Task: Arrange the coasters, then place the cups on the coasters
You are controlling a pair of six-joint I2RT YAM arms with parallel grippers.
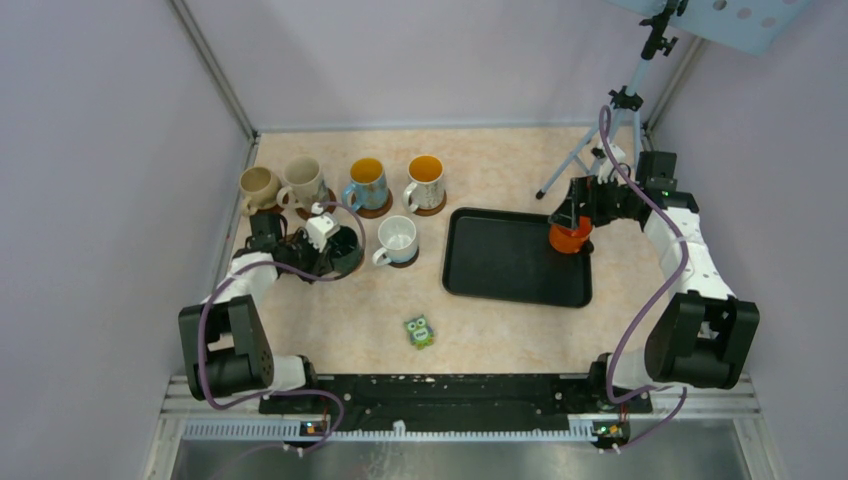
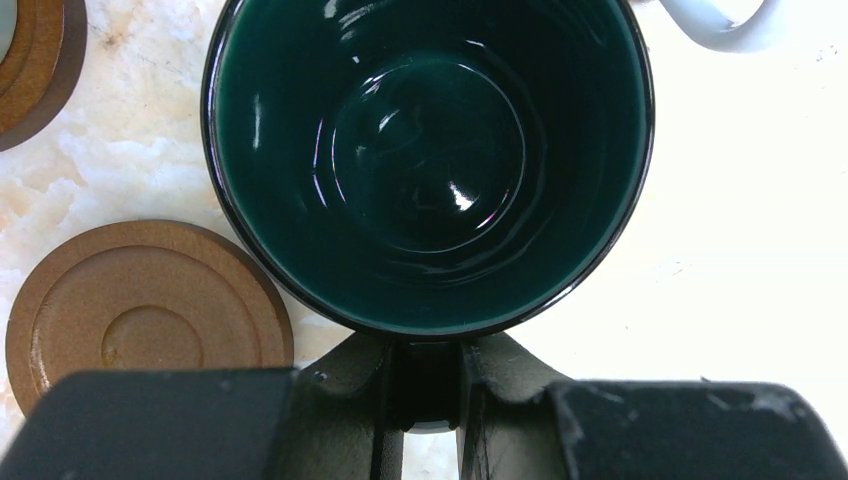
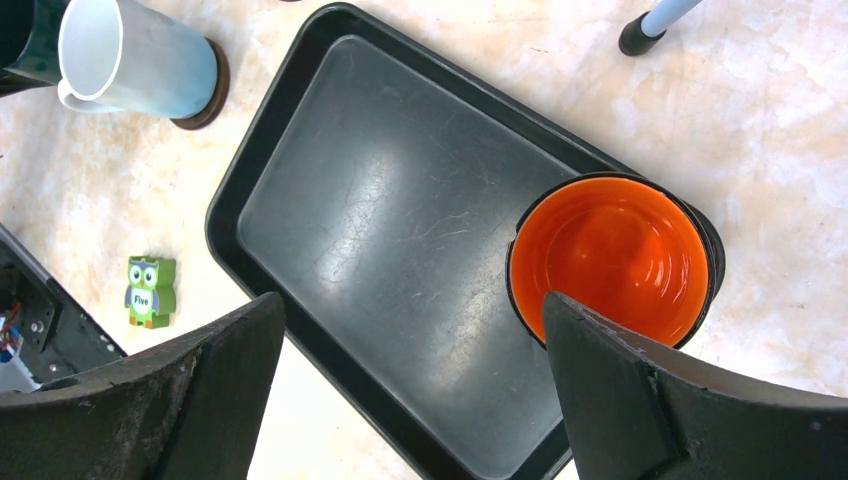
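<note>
Mug [image 2: 430, 160], dark green, handle clamped in my left pincer [image 2: 425, 375], over left side of worktop [image 2: 750, 250]; bare brown coaster [image 2: 145, 310] just beside it. Orange cup [image 3: 615, 255] at right edge of black tray [image 3: 380, 200]; my right pincer [image 3: 410, 320] spread wide above it.

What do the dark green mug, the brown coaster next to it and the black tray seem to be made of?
The dark green mug is likely glazed ceramic: it has sharp, glossy highlights inside. The brown coaster may be wood or moulded plastic: it is matte, with raised concentric rings. The black tray is probably plastic: it has a dull sheen and fine scratches.
</note>
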